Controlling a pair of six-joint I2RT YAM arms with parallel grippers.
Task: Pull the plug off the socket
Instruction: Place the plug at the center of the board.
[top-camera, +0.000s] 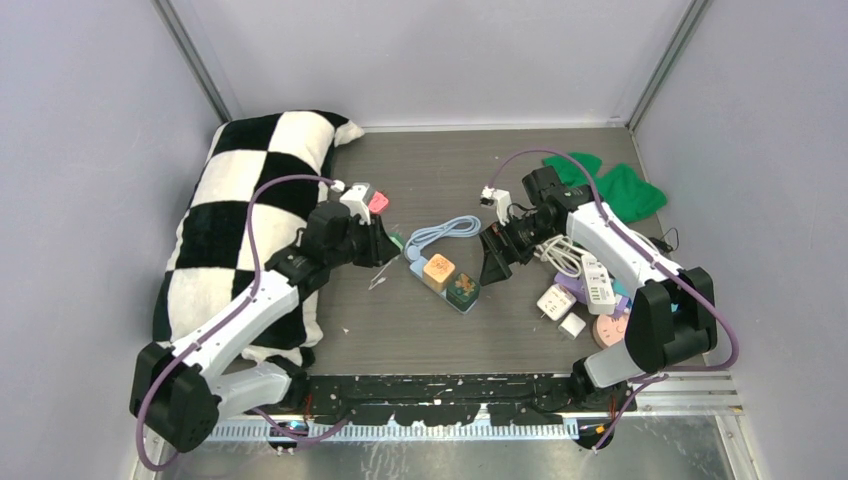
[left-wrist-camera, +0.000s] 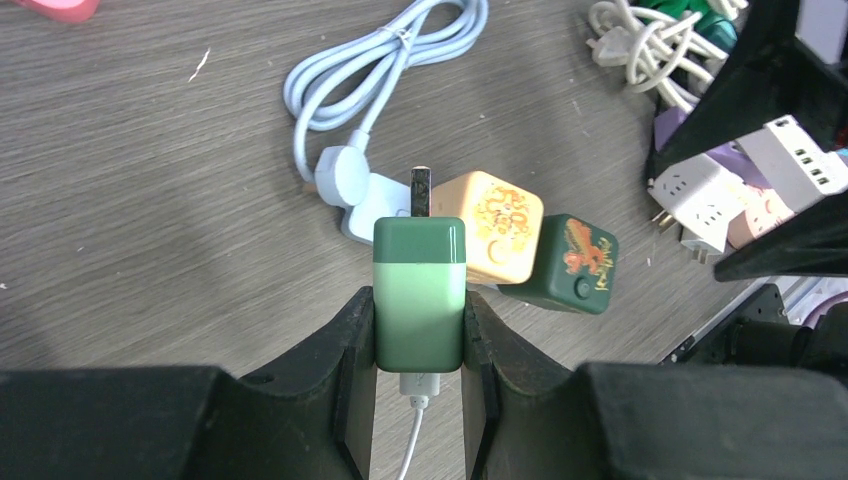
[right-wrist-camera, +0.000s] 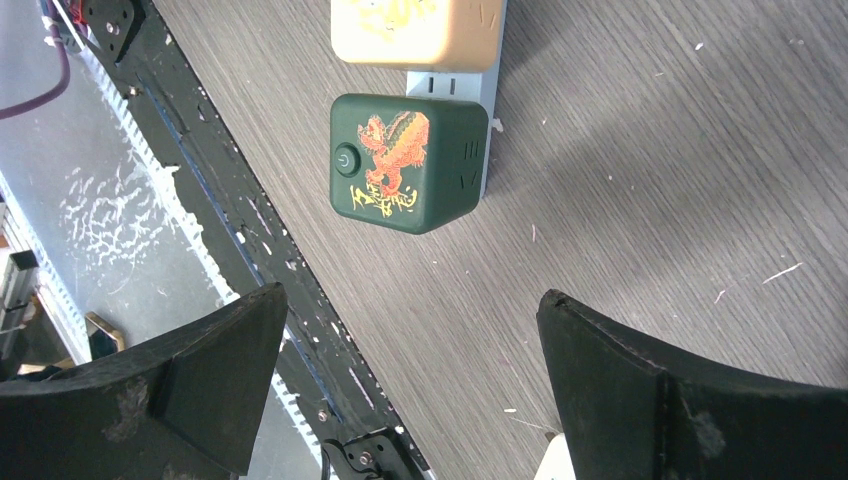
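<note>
A light-blue power strip (top-camera: 472, 298) lies mid-table with an orange cube plug (top-camera: 438, 268) and a dark green cube plug (top-camera: 463, 289) seated in it. Both cubes show in the left wrist view, orange (left-wrist-camera: 497, 227) and dark green (left-wrist-camera: 568, 264). My left gripper (top-camera: 388, 247) is shut on a green plug (left-wrist-camera: 419, 295) with a white cable hanging from its rear. It holds the plug above the table just left of the strip, prongs toward it. My right gripper (top-camera: 492, 262) is open and empty just right of the strip, the dark green cube (right-wrist-camera: 405, 162) ahead of its jaws.
A black-and-white checkered pillow (top-camera: 250, 220) lies along the left. A pink pad (top-camera: 378, 200) sits behind my left wrist. The strip's pale cord (top-camera: 440, 232) loops behind it. Green cloth (top-camera: 605, 185), a white cord coil (top-camera: 560, 252) and several adapters (top-camera: 575, 295) crowd the right.
</note>
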